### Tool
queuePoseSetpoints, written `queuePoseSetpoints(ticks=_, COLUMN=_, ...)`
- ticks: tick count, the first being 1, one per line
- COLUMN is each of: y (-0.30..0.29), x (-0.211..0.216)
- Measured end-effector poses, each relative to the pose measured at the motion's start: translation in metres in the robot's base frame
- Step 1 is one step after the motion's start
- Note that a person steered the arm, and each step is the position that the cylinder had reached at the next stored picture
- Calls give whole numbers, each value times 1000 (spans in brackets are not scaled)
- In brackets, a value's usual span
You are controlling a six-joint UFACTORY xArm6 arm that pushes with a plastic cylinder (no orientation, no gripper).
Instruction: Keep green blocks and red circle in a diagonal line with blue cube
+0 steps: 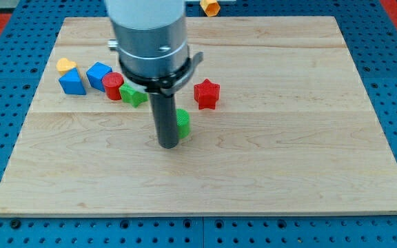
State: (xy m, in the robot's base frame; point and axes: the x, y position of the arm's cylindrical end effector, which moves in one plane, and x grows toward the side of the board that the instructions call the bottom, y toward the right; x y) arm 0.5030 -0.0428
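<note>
Toward the desk's (288, 172) top-left corner, the blue cube (98, 74), red circle (113, 86) and green star-like block (134, 95) are forming a slanting row. My tip (169, 145) is touching the second green block (183, 122) nearer the desk's middle; this rod end effector is gripping nothing.

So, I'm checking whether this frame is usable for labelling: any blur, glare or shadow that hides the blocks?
Camera view: lighting is even and soft, no strong glare on the wooden board; focus looks sharp on the red star and blue cube; the arm's grey housing partly cuts off the view's top; my tip hides part of the green block beside it.
</note>
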Motion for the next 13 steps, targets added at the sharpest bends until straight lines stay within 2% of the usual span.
queuePoseSetpoints(ticks=4, y=4, x=-51)
queuePoseSetpoints(ticks=5, y=2, x=-30)
queuePoseSetpoints(ticks=6, y=12, x=10)
queuePoseSetpoints(ticks=7, y=64, x=8)
queuePoseSetpoints(ticks=8, y=118, x=-23)
queuePoseSetpoints(ticks=10, y=64, x=-77)
queuePoseSetpoints(ticks=12, y=18, x=-84)
queuePoseSetpoints(ticks=13, y=34, x=-65)
